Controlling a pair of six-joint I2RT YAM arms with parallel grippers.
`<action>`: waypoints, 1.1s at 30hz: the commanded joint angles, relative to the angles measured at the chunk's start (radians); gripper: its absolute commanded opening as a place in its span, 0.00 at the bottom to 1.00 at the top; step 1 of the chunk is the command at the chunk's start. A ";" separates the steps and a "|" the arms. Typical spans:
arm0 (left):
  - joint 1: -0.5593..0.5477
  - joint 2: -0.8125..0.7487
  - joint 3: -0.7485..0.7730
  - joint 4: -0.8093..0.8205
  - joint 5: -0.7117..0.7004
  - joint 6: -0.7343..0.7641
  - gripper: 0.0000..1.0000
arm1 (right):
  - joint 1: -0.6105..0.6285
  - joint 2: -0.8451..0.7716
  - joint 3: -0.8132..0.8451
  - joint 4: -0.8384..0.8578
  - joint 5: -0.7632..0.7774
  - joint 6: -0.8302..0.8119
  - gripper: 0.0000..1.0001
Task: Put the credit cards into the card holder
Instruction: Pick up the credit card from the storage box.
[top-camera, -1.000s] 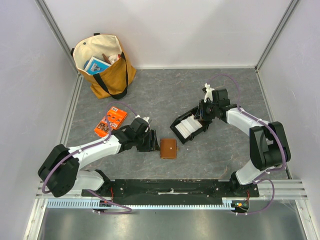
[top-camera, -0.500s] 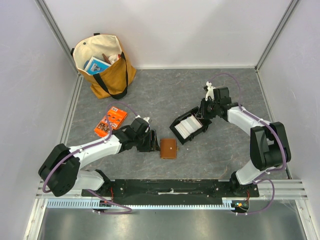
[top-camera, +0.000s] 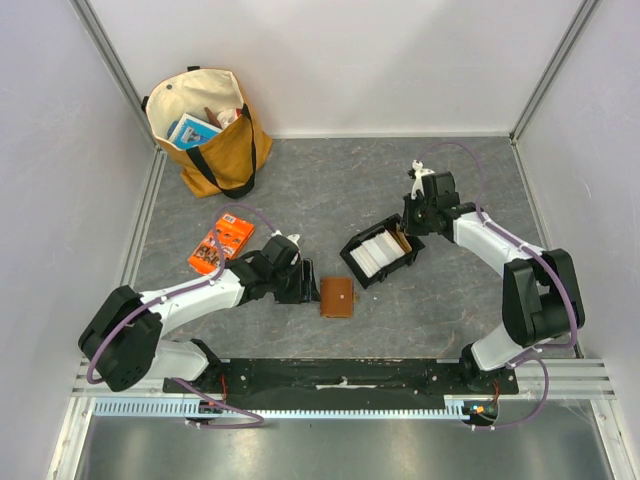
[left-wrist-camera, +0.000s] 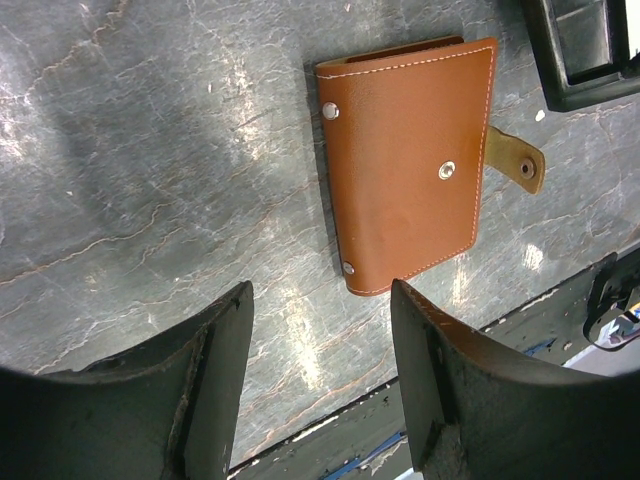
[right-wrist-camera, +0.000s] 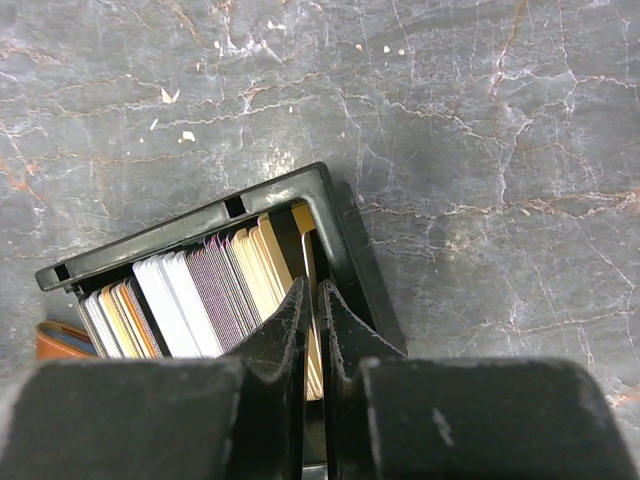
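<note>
Under the right tool (right-wrist-camera: 313, 297), credit cards (right-wrist-camera: 190, 298) hide, perhaps pinched.

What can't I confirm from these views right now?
Whether the right gripper grips any of the credit cards: its fingers hide contact, right wrist view; too small from top.
The card holder's pockets: closed cover, left wrist view.
The black tray's near end: behind those fingers.

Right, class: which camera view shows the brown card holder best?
The left wrist view: the card holder lies closed and large in frame, snaps and unfastened strap clear. The top external view shows it small. The right wrist view catches only a brown sliver at its left edge.
</note>
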 joint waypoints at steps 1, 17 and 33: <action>-0.002 0.005 0.019 0.033 0.021 0.033 0.63 | 0.044 -0.003 0.041 -0.061 0.132 -0.033 0.11; -0.002 0.008 0.019 0.033 0.020 0.033 0.63 | 0.244 0.086 0.111 -0.179 0.554 -0.093 0.16; -0.002 0.011 0.017 0.037 0.021 0.034 0.63 | 0.248 0.063 0.140 -0.205 0.505 -0.082 0.20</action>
